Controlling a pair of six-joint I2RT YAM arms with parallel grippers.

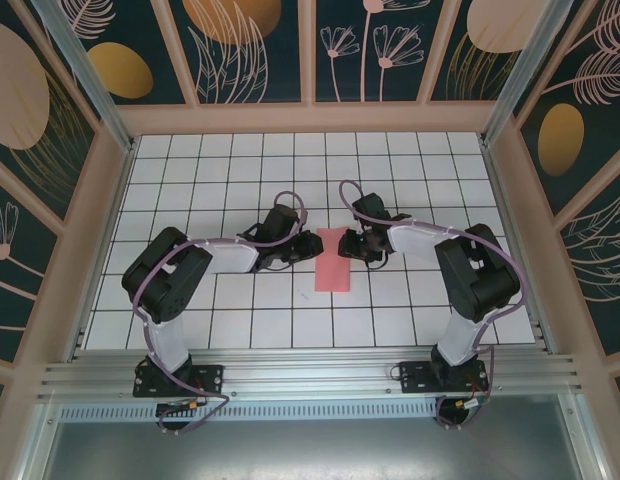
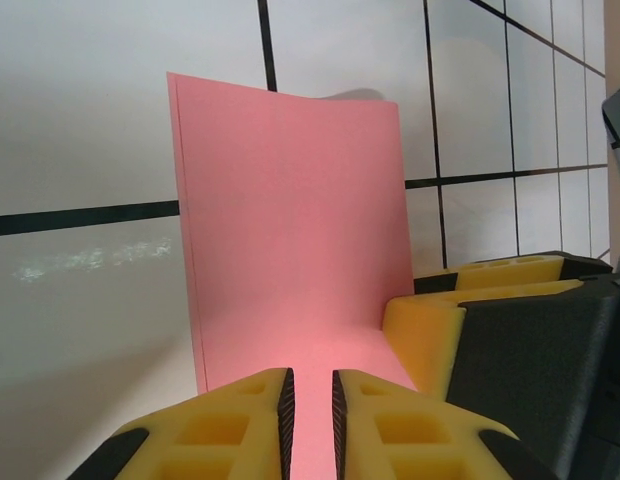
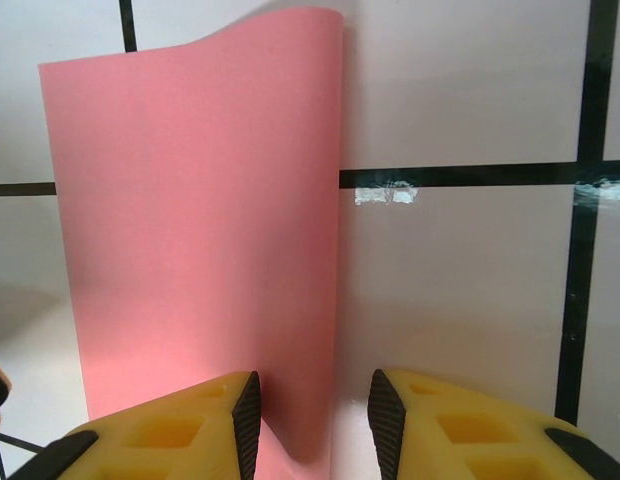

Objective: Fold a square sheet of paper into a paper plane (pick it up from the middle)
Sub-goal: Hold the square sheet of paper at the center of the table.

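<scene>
1. The white table [image 1: 190, 310] has a grid of black lines, and the two arms are bolted at its near edge
2. The left arm [image 1: 175, 270] and the right arm [image 1: 475, 275] both bend in toward the middle of the table
3. The sheet of paper [image 1: 333, 262] is pink and lies in the middle of the table, between the two grippers. It is folded into a long shape, and the left wrist view shows two layers along one long edge. Most of it lies flat, but the right wrist view shows its far end lifted in a soft wave
4. The right gripper [image 3: 310, 415] is at the right side of the paper, at its far end. Its yellow fingers stand partly apart, and the long edge of the paper runs into the gap between them. The fingers do not squeeze the paper
5. The left gripper [image 2: 310, 405] is at the left side of the paper, just across from the right gripper. Its yellow fingers are almost together, with only a thin slit left. Pink paper shows through the slit. The tips sit over the paper, and I cannot tell if they touch it
</scene>
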